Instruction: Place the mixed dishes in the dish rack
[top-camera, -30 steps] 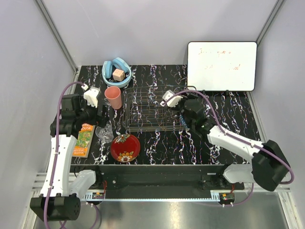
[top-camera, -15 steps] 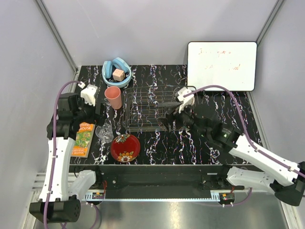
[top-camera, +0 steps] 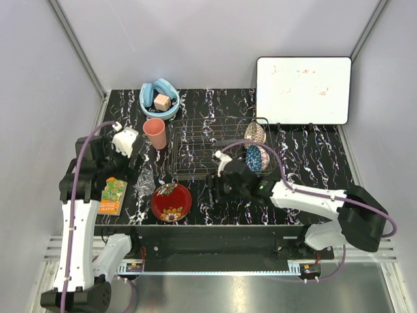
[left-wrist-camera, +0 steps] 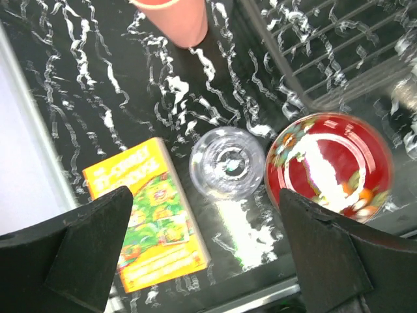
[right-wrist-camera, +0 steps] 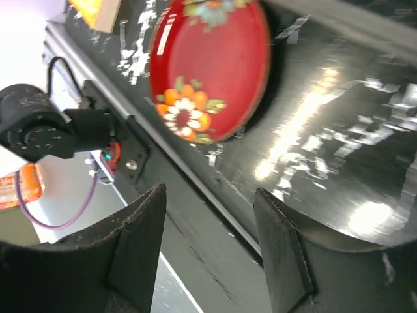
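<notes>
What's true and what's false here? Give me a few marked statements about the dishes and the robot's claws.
1. The blue patterned bowl stands in the silver wire dish rack. True.
2. The salmon-pink plastic cup is inside the rack. False: it stands on the black marbled table, left of the rack.
3. The red floral bowl lies on the table in front of the rack. True.
4. The left gripper grips the clear glass tumbler. False: its jaws are open above the tumbler, holding nothing.
</notes>
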Robot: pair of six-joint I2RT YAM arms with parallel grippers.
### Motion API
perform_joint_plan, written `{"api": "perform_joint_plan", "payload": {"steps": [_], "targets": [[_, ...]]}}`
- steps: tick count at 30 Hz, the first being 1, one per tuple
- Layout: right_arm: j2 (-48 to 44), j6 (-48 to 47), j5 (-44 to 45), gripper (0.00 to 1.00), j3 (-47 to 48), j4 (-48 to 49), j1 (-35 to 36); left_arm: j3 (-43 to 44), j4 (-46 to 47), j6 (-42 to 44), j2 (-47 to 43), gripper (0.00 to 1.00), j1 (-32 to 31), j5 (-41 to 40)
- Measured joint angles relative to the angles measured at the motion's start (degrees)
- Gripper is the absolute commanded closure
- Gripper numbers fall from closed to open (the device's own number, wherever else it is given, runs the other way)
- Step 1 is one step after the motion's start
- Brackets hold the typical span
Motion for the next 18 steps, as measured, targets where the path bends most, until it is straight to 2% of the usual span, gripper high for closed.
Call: {"api": "perform_joint_plan", "payload": {"steps": [8,18], "targets": [[10.5,3.4,5.5,0.39,3.9,6.1,6.1,-7.5,-2.9,7.1,-5.8,0.01,-0.1,-3.4],[17.6,5.9,17.6,0.43,5.2,8.4,10.1,-9.6,-1.9,9.8,-6.7,0.01,-0.1,-4.9]]}}
